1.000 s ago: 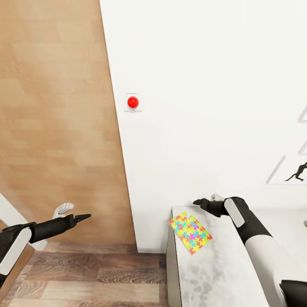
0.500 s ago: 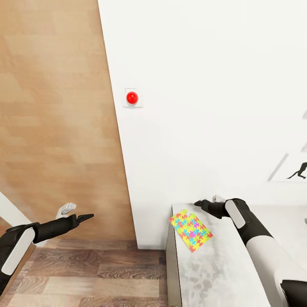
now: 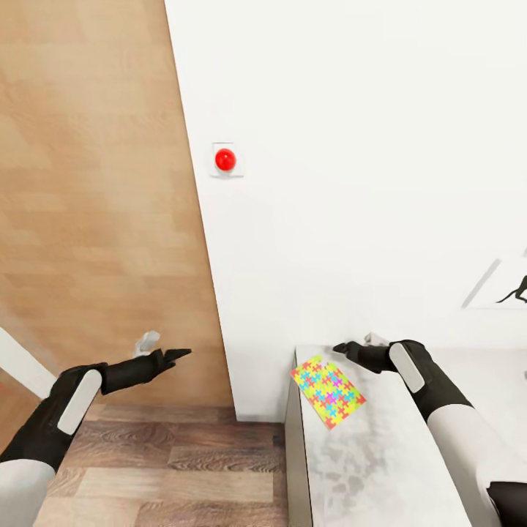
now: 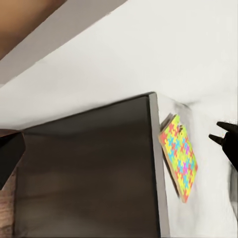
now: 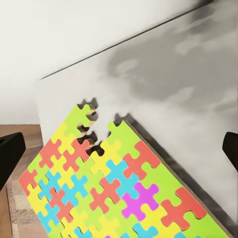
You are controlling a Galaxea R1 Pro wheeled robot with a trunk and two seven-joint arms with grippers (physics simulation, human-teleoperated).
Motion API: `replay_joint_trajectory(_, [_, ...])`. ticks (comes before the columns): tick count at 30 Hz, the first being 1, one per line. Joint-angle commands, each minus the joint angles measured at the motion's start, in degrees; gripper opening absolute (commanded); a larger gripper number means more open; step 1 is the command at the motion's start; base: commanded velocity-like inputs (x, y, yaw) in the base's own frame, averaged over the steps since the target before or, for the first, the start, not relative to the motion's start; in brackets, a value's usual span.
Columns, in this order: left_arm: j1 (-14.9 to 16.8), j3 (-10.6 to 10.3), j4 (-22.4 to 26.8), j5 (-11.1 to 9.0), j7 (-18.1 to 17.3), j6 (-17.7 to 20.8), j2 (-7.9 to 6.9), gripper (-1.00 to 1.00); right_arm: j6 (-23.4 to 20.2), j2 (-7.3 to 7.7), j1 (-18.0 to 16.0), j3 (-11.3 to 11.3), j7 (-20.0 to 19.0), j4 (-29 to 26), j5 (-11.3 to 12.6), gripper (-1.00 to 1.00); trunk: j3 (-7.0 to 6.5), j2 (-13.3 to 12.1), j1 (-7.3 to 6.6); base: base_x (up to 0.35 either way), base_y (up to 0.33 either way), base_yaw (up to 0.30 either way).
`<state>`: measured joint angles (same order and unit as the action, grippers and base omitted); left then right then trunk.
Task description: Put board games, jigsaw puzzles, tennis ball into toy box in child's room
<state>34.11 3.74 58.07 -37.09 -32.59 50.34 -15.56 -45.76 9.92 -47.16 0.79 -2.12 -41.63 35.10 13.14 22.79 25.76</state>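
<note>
White wall (image 3: pixel 351 146) with wood panel (image 3: pixel 88 183) beside it. Grey table (image 3: pixel 380 454) against wall. Jigsaw puzzle (image 3: pixel 327 390) lies flat near table's left corner. Right gripper (image 3: pixel 344 350) hovers just beyond puzzle, fingers spread, empty. Left gripper (image 3: pixel 179 355) over floor (image 3: pixel 168 468), state unclear. Red button (image 3: pixel 225 159).

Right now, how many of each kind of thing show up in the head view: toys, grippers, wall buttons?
Puzzle: 1
Grippers: 2, left and right
Red wall button: 1
Total: 4
</note>
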Motion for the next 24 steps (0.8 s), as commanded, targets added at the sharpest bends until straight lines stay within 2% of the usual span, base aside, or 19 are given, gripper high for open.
replay_joint_trajectory(1, [1.74, -0.20, -2.38, 0.15, -0.23, 0.43, 0.68, 1.00, -0.19, 0.18, -0.04, 0.10, -0.59, -0.05, -0.19, 1.00, 0.21, 0.13, 0.02, 0.000, 0.000, 0.000])
replay_joint_trajectory(4, [6.54, -0.95, -9.57, 0.28, -0.30, 0.47, 2.04, 1.00, -0.13, 0.44, -0.04, 0.14, -1.48, -0.08, -0.20, 1.00, 0.50, 0.13, 0.02, 0.000, 0.000, 0.000])
replay_joint_trajectory(5, [9.29, -1.39, -13.63, 0.33, -0.32, 0.41, 2.64, 1.00, -0.01, 0.54, -0.04, 0.15, -1.89, -0.11, -0.20, 1.00, 0.59, 0.13, 0.02, 0.000, 0.000, 0.000])
replay_joint_trajectory(9, [12.89, -1.93, -18.25, 0.43, -0.34, 0.28, 4.08, 1.00, 0.13, 0.64, -0.04, 0.16, -2.32, -0.17, -0.20, 1.00, 0.97, 0.13, 0.02, 0.000, 0.000, 0.000])
replay_joint_trajectory(11, [14.26, -2.13, -19.84, 0.52, -0.35, -0.04, 5.49, 1.00, 0.18, 0.67, -0.04, 0.17, -2.47, -0.18, -0.21, 1.00, 1.16, 0.13, 0.02, 0.000, 0.000, 0.000])
replay_joint_trajectory(19, [15.99, -2.32, -21.47, 0.88, 0.23, -0.95, 8.93, 1.00, 0.23, 0.71, -0.04, 0.17, -2.60, -0.28, -0.21, 1.00, 1.91, 0.13, 0.02, 0.000, 0.000, 0.000])
replay_joint_trajectory(20, [16.15, -2.40, -21.69, 1.20, 0.33, -1.25, 9.96, 1.00, 0.23, 0.69, -0.06, 0.17, -2.61, -0.32, -0.21, 1.00, 2.01, 0.13, 0.02, 0.000, 0.000, 0.000])
replay_joint_trajectory(24, [16.36, -2.61, -21.95, 2.63, 0.45, -1.90, 11.37, 1.00, 0.23, 0.65, -0.06, 0.17, -2.62, -0.35, -0.21, 1.00, 2.38, 0.13, 0.02, 0.000, 0.000, 0.000])
